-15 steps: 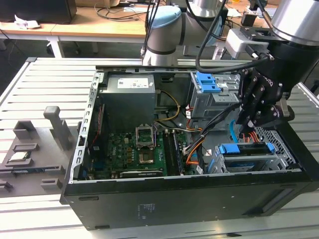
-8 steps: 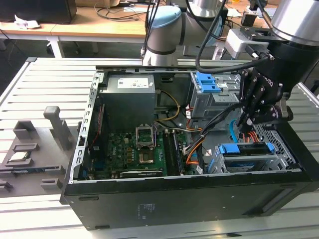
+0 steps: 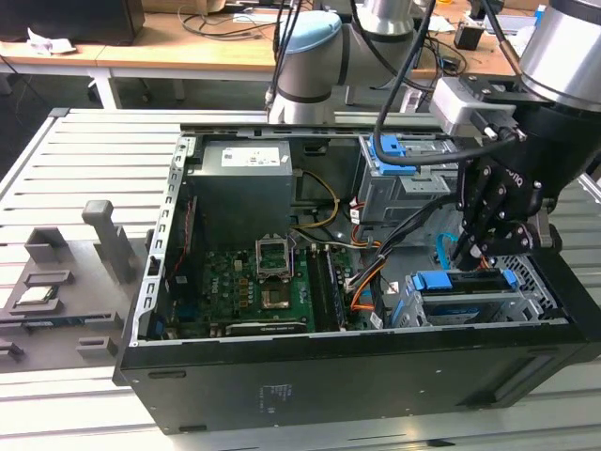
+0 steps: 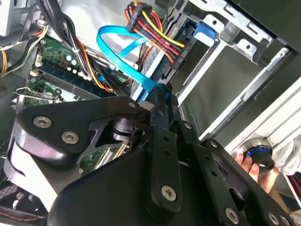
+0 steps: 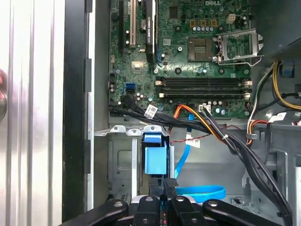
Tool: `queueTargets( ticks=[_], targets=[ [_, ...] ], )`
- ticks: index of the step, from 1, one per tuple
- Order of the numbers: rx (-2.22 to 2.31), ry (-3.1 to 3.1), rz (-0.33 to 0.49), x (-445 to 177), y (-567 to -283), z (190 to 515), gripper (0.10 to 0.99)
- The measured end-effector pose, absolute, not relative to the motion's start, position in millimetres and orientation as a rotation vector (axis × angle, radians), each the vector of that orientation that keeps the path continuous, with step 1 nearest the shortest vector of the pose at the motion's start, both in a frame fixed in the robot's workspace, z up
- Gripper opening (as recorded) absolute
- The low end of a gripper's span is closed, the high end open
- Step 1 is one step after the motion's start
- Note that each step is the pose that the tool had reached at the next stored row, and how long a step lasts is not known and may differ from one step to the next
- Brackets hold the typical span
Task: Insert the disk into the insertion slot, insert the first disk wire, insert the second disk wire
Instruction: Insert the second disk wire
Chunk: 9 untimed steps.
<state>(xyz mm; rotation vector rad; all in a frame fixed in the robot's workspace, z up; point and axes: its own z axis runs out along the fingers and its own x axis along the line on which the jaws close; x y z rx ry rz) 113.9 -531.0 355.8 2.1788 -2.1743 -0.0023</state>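
Your gripper point(image 3: 474, 252) hangs just above the disk point(image 3: 467, 282), whose blue bracket sits in the insertion slot point(image 3: 470, 305) at the case's corner on the exterior view's right. Its fingers point(image 5: 165, 184) look pinched together on a blue cable point(image 5: 200, 192), though the contact itself is hidden. The label print is too small to make out.

Slatted metal table point(image 3: 84, 141) bearing open black computer case point(image 3: 357, 376) and grey fixture blocks point(image 3: 56, 272).
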Motion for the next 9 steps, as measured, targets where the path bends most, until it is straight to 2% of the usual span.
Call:
queueTargets(
  ticks=[9],
  targets=[
    [2.18, -2.173, -0.001, 122.6, -527.4, 345.5, 0.161]
  ],
)
